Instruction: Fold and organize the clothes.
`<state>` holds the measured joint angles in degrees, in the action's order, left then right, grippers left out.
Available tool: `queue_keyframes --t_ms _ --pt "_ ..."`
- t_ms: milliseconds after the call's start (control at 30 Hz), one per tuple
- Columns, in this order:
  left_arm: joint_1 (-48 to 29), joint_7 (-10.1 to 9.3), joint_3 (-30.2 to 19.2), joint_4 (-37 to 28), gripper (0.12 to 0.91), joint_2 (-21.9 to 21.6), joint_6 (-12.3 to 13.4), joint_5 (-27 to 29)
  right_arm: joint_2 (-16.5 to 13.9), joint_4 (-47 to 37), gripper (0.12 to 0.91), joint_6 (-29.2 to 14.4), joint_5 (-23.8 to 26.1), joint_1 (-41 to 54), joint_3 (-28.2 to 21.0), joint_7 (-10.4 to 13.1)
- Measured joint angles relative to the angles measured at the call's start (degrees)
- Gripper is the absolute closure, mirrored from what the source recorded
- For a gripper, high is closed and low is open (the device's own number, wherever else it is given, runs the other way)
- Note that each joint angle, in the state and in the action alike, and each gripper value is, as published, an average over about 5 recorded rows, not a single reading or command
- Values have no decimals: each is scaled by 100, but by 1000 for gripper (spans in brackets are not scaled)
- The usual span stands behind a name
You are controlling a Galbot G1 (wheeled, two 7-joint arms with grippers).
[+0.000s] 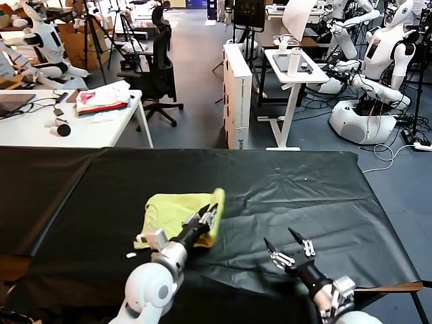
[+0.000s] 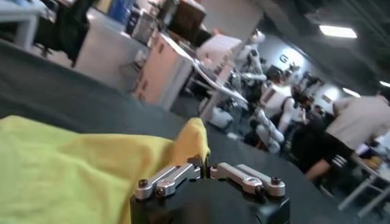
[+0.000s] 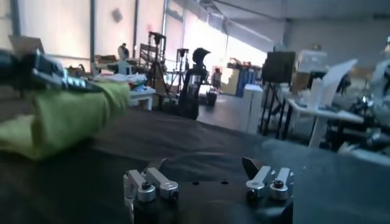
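Black-covered table fills the foreground, its cloth wrinkled and creased.

On it, left of centre, lies the lime yellow-green T-shirt. It is folded down to a compact, roughly rectangular bundle, soft-edged, several layers thick. One corner at the far right end stands up in a small peak. No collar or print shows from here; only plain fabric, lightly rumpled. From the right wrist view the shirt reads as a thick rounded roll, pale green, resting on the dark cloth.

Left gripper sits over the right part of the bundle, fingers pointing away from the robot. The fingers stand somewhat apart above the fabric; whether they pinch any cloth cannot be told. In its own wrist view the yellow fabric fills the space just ahead of the finger linkages.

Right gripper hovers over bare black cloth, well apart from the shirt, jaws spread wide, holding nothing.
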<state>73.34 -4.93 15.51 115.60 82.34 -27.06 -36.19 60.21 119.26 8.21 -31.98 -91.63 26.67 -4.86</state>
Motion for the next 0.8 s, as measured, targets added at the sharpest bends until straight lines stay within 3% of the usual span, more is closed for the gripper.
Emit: queue_keyframes --t_ms 167,267,467,667,800 --pt "122 227 -73 227 250 -87 20 182 -93 -82 118 864 -1249 574 -320 332" --pt "206 280 -16 417 146 -181 107 373 -50 -188 118 1185 -1585 1004 -581 551" --pt "382 257 311 726 124 -463 269 541 188 -518 118 1536 -1744 1839 -1207 811" --pt "632 239 619 890 123 -568 360 718 445 -1000 135 1590 -1590 2399 -1686 821" --pt "777 238 761 934 123 -572 414 801 572 -1300 288 1563 -1534 2598 -1893 804"
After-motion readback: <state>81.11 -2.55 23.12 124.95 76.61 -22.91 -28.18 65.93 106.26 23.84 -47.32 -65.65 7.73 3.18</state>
